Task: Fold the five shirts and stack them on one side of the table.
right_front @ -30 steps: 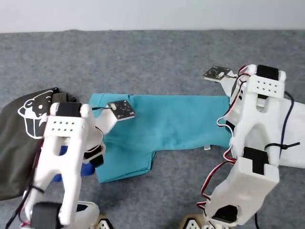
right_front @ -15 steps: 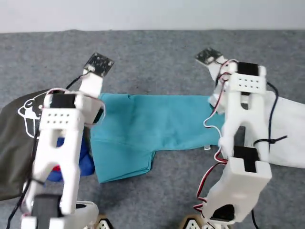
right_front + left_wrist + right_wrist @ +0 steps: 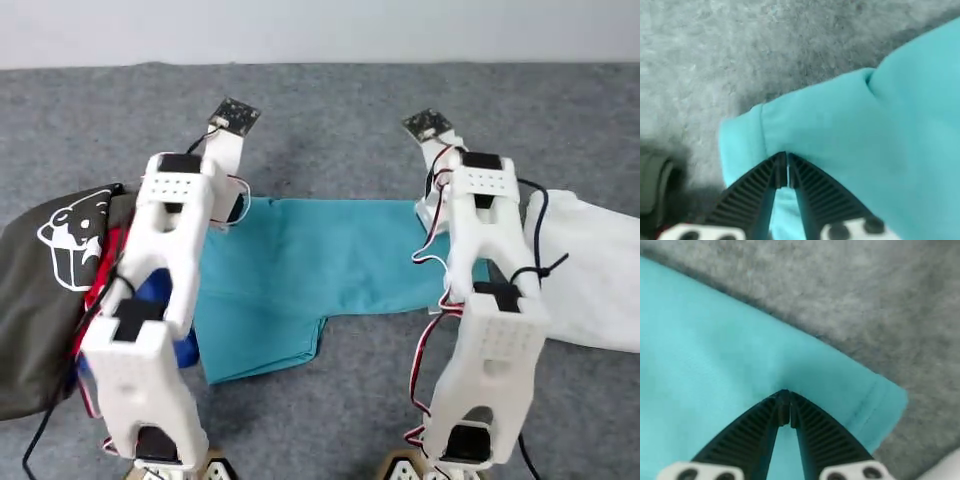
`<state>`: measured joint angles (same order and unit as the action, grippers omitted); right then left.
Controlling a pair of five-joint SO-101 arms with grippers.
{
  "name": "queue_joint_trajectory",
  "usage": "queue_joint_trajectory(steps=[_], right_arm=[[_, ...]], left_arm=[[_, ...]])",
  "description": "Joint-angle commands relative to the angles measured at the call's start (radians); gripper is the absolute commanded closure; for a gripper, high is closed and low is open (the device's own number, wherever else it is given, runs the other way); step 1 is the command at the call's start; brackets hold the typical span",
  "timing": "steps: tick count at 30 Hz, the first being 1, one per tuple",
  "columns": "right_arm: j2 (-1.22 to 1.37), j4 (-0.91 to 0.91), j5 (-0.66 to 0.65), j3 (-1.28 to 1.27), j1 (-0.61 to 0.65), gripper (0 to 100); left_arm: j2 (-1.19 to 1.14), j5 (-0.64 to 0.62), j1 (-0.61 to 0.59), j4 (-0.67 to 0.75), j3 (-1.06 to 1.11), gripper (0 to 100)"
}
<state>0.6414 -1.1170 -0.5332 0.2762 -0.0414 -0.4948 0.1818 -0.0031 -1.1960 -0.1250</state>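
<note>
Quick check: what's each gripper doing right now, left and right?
Left gripper: closed on nothing, over the teal shirt near a hemmed edge.
Right gripper: closed on nothing, over the same teal shirt.

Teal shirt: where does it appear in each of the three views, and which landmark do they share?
High view: the teal shirt lies spread out mid-table.
Left wrist view: a hemmed corner of the teal shirt meets the left gripper.
Right wrist view: another hemmed corner meets the right gripper.
Shared landmark: the grey table cover.

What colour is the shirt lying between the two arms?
The shirt is plain teal, clearest in the high view.
</note>
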Motion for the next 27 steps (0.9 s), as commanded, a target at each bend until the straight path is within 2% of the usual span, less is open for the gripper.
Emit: queue_joint_trajectory(steps=[1,7,12,20,23,27], right_arm=[[0.022,0.008,0.009,0.066,-0.051,99.0],[0.081,-0.027,0.009,0.146,-0.116,99.0],[0.085,-0.122,0.011,0.204,-0.113,99.0],[-0.027,-0.349,0.009,0.290,-0.064,99.0],[-0.090,-0.423,0.008,0.301,-0.025,99.0],[-0.173,-0.526,0.008,0.301,0.042,99.0]], left_arm=[[-0.083,-0.008,-0.017,-0.060,-0.139,99],[-0.184,-0.009,-0.078,-0.157,-0.280,99],[-0.181,-0.011,-0.066,-0.245,-0.378,99],[-0.049,-0.037,-0.034,-0.400,-0.529,99],[0.025,-0.041,-0.080,-0.439,-0.527,99],[0.104,-0.040,-0.199,-0.480,-0.513,99]])
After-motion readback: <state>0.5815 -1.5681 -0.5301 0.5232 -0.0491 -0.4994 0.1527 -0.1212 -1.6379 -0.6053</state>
